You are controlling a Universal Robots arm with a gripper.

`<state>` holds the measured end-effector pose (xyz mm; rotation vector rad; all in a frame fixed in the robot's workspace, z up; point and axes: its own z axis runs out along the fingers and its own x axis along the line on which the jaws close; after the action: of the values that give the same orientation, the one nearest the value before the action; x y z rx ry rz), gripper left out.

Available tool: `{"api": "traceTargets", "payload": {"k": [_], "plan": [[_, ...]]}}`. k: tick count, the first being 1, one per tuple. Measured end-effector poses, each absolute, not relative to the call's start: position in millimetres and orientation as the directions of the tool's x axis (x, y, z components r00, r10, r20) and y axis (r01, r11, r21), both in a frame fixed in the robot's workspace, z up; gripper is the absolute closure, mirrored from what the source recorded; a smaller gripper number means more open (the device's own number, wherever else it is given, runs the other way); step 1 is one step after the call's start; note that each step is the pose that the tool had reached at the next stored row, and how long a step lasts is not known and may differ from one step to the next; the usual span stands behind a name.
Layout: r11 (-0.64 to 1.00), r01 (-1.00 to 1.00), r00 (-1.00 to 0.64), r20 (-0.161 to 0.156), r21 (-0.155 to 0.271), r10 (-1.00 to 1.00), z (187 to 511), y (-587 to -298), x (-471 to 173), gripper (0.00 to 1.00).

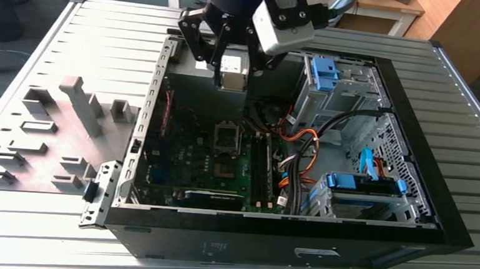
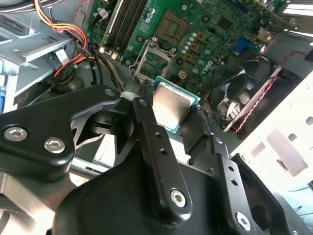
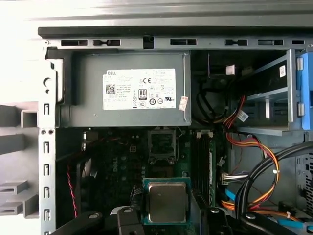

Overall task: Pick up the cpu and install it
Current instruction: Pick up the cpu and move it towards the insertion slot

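Observation:
The cpu [image 2: 172,105], a small square chip with a dull silver top and green rim, sits between the black fingers [image 2: 146,122] of my gripper [image 2: 172,111], which is shut on it. In the first wrist view the cpu [image 3: 167,201] hangs above the motherboard, a short way from the open socket [image 3: 161,144]. In the exterior view my gripper [image 1: 231,79] hovers over the far part of the open PC case [image 1: 435,209], above the socket [image 1: 227,137], whose hinged metal frame [image 2: 145,61] stands raised.
A grey power supply [image 3: 127,88] sits at the case's far end. Orange, yellow and black cables [image 1: 306,148] run beside the memory sticks [image 1: 260,167]. A case fan [image 2: 239,95] lies near the gripper. Grey fixture blocks [image 1: 66,117] stand on the table at the exterior view's left.

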<state>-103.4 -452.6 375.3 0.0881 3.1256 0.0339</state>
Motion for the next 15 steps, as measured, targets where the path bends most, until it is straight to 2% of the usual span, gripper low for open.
{"api": "traceTargets", "payload": {"k": [15], "plan": [[0.998,0.055,-0.998,-0.014,0.022,0.055,357,-453,-103,0.53]]}}
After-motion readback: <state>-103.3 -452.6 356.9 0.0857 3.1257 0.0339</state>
